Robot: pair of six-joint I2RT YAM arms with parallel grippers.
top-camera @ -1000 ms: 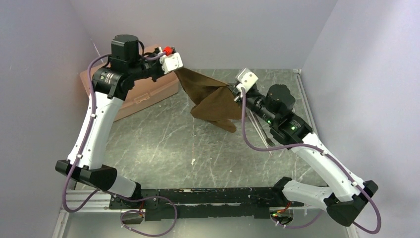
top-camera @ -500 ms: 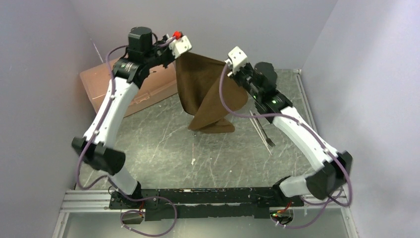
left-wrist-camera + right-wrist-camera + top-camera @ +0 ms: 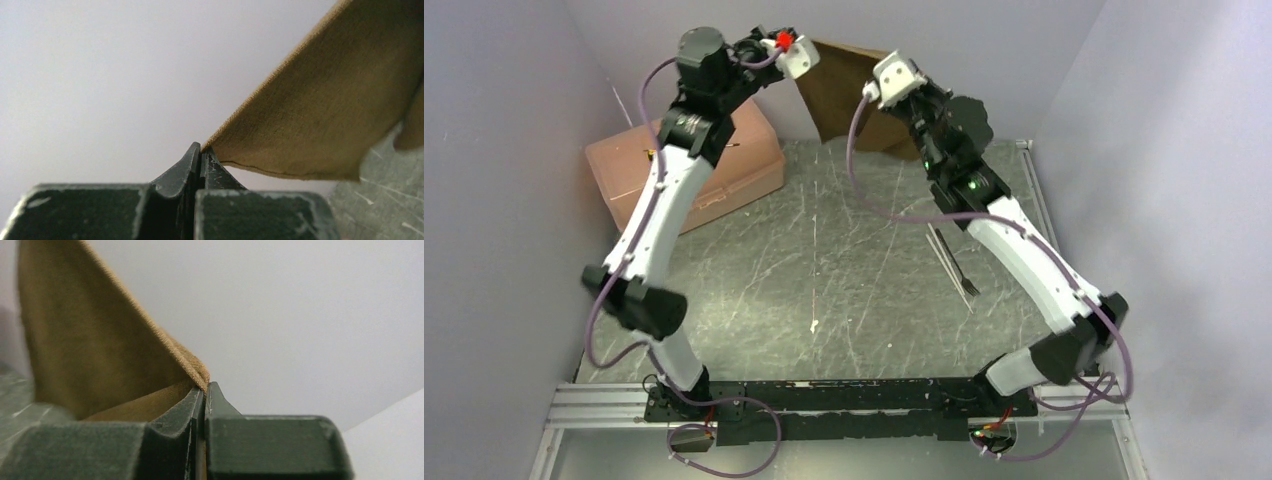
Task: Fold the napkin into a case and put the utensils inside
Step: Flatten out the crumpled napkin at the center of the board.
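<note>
The brown napkin [image 3: 849,100] hangs as a loose sheet high in front of the back wall, stretched between both raised arms. My left gripper [image 3: 812,45] is shut on its upper left corner, and the left wrist view shows the cloth [image 3: 330,110] pinched at the closed tips [image 3: 201,150]. My right gripper [image 3: 879,75] is shut on the upper right corner, where the napkin [image 3: 90,340] runs out leftward from the closed tips [image 3: 205,387]. The thin silvery utensils [image 3: 951,262] lie on the table under the right arm. A pink case is in view.
A pink box [image 3: 724,165] sits at the back left of the table beneath the left arm. A small white scrap [image 3: 814,325] lies near the table's middle. Grey walls stand close on the left, back and right.
Both arms have risen and reached toward the back wall, lifting the napkin off the table. It went from a drooping fold to a sheet held up high.
</note>
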